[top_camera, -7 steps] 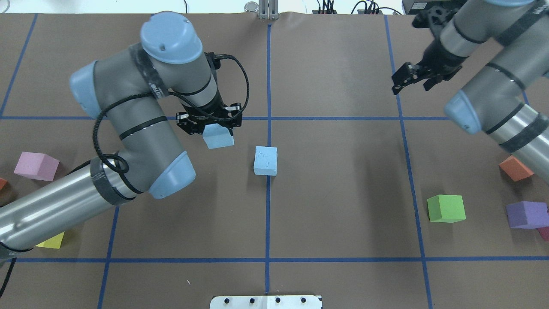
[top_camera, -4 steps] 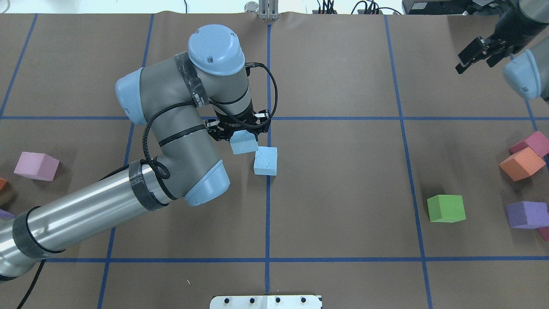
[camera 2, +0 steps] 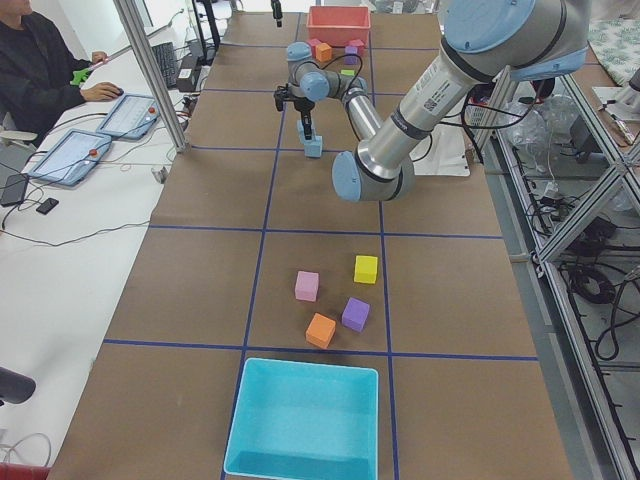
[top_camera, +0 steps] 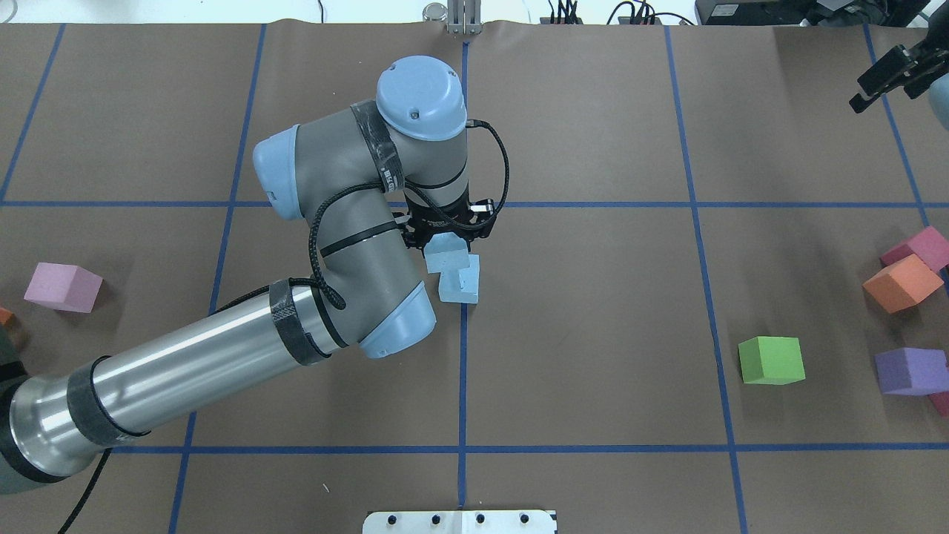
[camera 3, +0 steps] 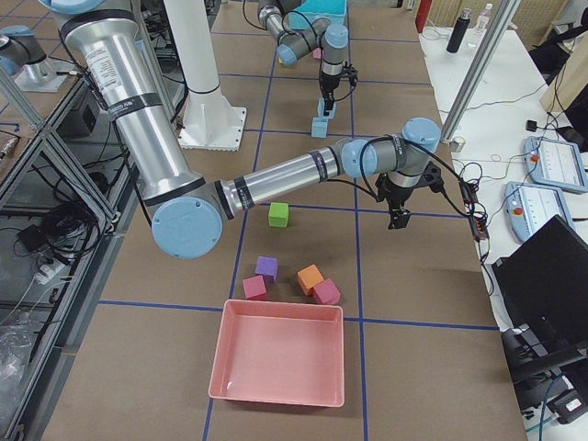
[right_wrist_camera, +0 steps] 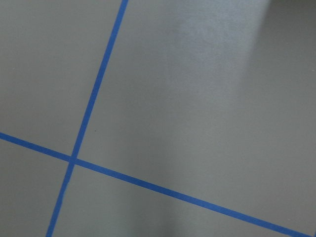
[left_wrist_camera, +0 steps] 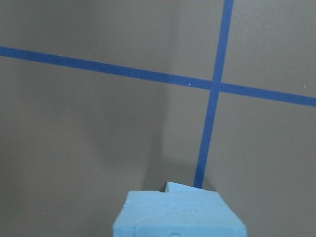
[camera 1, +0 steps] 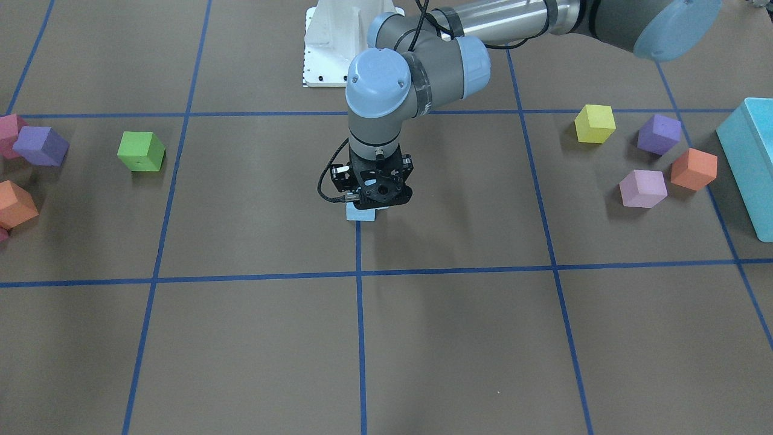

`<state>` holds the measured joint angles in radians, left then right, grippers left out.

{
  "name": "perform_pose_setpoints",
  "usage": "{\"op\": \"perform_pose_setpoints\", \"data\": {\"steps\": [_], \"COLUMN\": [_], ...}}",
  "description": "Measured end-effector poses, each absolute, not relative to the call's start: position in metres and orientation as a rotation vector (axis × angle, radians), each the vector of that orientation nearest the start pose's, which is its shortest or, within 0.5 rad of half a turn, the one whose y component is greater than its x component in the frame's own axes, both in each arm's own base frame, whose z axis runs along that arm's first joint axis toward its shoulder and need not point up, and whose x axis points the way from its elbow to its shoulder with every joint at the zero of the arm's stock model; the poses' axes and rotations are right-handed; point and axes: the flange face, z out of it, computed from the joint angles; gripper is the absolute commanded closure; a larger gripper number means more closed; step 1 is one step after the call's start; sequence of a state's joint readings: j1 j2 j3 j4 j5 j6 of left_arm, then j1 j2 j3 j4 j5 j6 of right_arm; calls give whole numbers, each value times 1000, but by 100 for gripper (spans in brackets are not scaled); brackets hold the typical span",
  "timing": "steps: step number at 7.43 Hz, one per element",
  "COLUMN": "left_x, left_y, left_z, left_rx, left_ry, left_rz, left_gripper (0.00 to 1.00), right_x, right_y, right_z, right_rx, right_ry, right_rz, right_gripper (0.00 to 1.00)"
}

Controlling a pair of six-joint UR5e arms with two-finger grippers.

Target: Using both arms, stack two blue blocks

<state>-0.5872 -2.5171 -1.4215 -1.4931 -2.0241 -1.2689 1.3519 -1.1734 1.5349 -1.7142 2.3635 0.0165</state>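
Brown gridded bench (top_camera: 593, 334), left arm (top_camera: 356, 245) bent, left tool (top_camera: 448, 239) pointing down, gripping one blue block (top_camera: 445, 259) over the second block (top_camera: 463, 285), right tool (top_camera: 871, 83) far right, fingers spread.

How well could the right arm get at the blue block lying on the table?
Probably not from above: the left gripper, shut on the other blue block, hangs over the table block and covers part of its top. The right gripper sits off at the far right corner.

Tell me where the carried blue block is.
The carried blue block hangs in the left gripper, central in the overhead view, partly over the other blue block.
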Motion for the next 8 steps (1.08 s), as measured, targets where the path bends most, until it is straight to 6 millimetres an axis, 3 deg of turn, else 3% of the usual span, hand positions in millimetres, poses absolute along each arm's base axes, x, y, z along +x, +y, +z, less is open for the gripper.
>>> {"op": "perform_pose_setpoints", "data": {"steps": [4, 5, 7, 8], "left_x": [591, 594, 599, 600], "left_y": [-484, -484, -484, -483], "left_z": [136, 137, 139, 138], "left_rx": [-90, -86, -76, -73], "left_ry": [818, 824, 829, 831], "left_rz": [-77, -74, -69, -68], "left_gripper": [67, 60, 23, 9], "right_x": [-76, -77, -78, -79], "right_y": [-644, -644, -645, -646], "right_z": [466, 466, 467, 467], "right_rx": [109, 108, 105, 104], "right_ry": [-807, -807, -807, -807], "right_rz": [-274, -275, -275, -276], "right_gripper": [0, 0, 0, 0]}}
